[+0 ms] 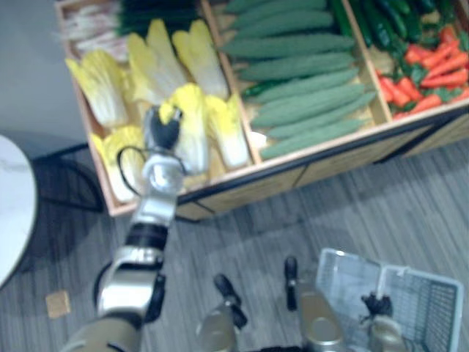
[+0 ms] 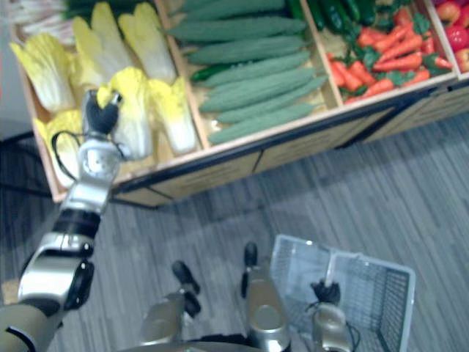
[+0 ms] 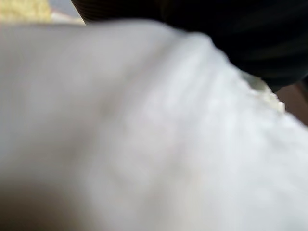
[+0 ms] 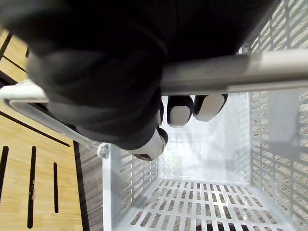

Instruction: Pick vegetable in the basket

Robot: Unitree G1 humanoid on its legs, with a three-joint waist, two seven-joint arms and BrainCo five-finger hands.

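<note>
Several yellow-white napa cabbages lie in the left bin of a wooden produce stand (image 1: 242, 176). My left hand (image 1: 163, 132) reaches into that bin and rests against the nearest cabbage (image 1: 196, 139), which sits at the bin's front. In the left wrist view the pale cabbage (image 3: 144, 134) presses close beneath the hand's dark cover (image 3: 231, 33). My right hand (image 4: 187, 108) is curled round the grey handle (image 4: 240, 72) of a white slatted basket (image 1: 432, 301), holding it low at the right. Nothing lies in the basket.
Long green gourds (image 1: 308, 81) fill the middle bin, with dark cucumbers and carrots (image 1: 432, 73) further right. A round white table (image 1: 11, 205) stands at the left. A small brown tile (image 1: 57, 303) lies on the grey floor.
</note>
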